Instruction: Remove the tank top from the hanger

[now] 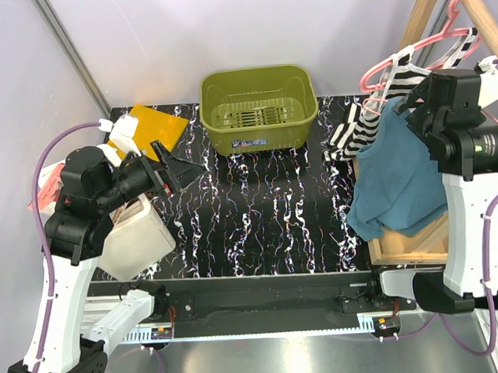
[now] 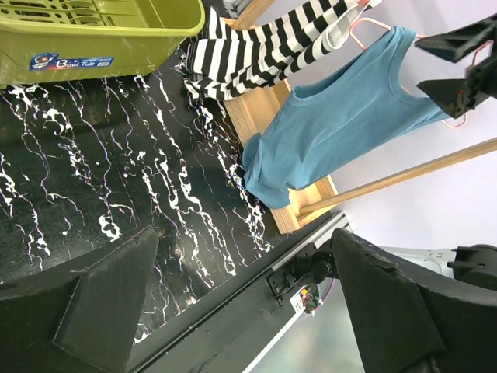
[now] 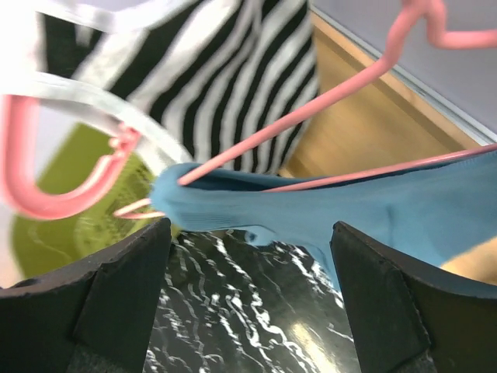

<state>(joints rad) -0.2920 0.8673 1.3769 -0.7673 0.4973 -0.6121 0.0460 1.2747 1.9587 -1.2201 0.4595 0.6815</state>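
— Starting at the right gripper (image 3: 250, 227): clenched or released?

— Released. Spread wide, one finger on each side of a strap of the blue tank top (image 3: 373, 210) and a wire of the pink hanger (image 3: 342, 89). Touching neither, as far as can be told.

— And the left gripper (image 2: 245, 237)?

— Wide open too. Holding nothing, hovering above the black table (image 2: 116, 155), well apart from the clothes.

— Where to find the tank top, then?

— On the hanger, not yet off. Hanging at the right edge of the table, right in front of the right gripper. Lower end bunched up where the table meets the wooden frame (image 1: 407, 245).

— Counting the clothes?

— Two. One blue tank top, one black-and-white striped top (image 1: 355, 131) just beside it, on the side nearer the middle of the table.

— Hangers?

— Probably two, both pink, one per garment. Blurred close up in the right wrist view, so hard to swear to.

— Further out?

— One green basket (image 1: 299, 100) at the far edge of the table, in the middle. One orange sheet (image 1: 158, 124) at the far left corner. One white tub (image 1: 135, 238) close by the left arm, at the near left of the table.
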